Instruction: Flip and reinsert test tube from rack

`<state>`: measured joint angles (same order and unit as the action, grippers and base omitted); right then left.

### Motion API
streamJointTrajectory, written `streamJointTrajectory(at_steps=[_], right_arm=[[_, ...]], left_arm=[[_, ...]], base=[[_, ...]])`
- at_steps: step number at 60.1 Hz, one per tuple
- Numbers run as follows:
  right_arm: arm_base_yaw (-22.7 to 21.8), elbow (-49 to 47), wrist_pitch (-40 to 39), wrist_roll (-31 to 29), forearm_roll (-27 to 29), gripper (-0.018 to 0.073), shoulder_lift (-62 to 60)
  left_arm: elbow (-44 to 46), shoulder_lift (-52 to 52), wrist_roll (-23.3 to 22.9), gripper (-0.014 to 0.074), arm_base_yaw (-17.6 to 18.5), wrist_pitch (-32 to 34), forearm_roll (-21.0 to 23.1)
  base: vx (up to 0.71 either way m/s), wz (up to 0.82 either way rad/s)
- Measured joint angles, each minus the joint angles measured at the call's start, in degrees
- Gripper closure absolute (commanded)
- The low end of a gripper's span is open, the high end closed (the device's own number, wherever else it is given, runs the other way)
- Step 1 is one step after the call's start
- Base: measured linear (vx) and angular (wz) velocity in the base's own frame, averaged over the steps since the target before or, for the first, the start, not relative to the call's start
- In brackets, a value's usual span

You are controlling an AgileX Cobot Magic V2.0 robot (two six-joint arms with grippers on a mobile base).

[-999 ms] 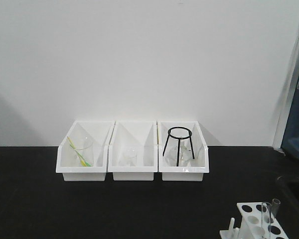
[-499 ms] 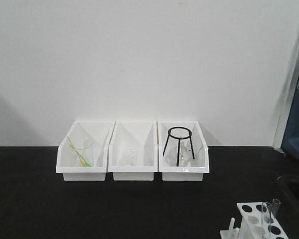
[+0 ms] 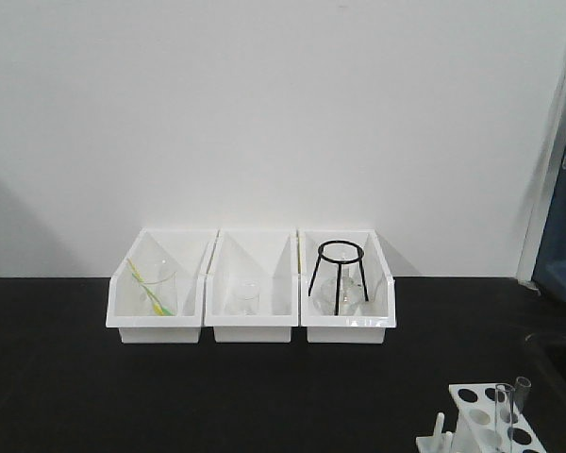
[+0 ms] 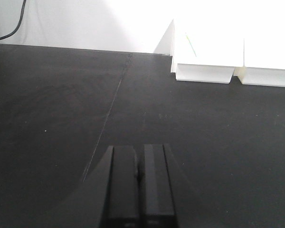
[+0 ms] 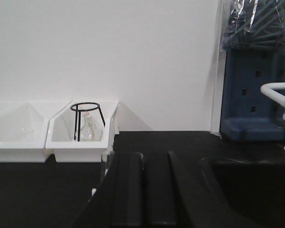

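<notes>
My left gripper [image 4: 139,183] is closed over bare table [image 4: 47,104]; my right gripper [image 5: 145,190] is closed too. The tube [image 3: 503,415] stands upright in the rack [image 3: 481,420], table's near right corner.

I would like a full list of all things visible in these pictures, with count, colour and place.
small white plastic test tube rack: one, white, bottom right of the front view
clear glass test tubes: two, standing in the rack
white open-front bins: three, in a row at the wall
black wire tripod: one, in the right-hand bin
black table: one
left tool: black, shut, empty
right tool: black, shut, empty
</notes>
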<state>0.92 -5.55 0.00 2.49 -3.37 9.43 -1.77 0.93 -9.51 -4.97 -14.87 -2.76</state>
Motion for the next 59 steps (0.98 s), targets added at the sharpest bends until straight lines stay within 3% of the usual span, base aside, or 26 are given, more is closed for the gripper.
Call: streamJointTrajectory(at_steps=[9,23,59], right_arm=[[0.0,6.0,3.7,-6.3,3.9,0.0568,-9.0],[0.0,7.3,8.3,-6.0,4.1,0.0568,-10.0],[0.0,7.3,8.4,-6.0,4.1,0.0568,-10.0]], left_arm=[[0.0,0.0,0.0,0.0603,0.0,0.0,0.0],[0.0,0.0,0.0,0.0603,0.0,0.0,0.0],[0.0,0.0,0.0,0.0603,0.0,0.0,0.0]], base=[[0.00,0.00],[0.00,0.00],[0.00,0.00]])
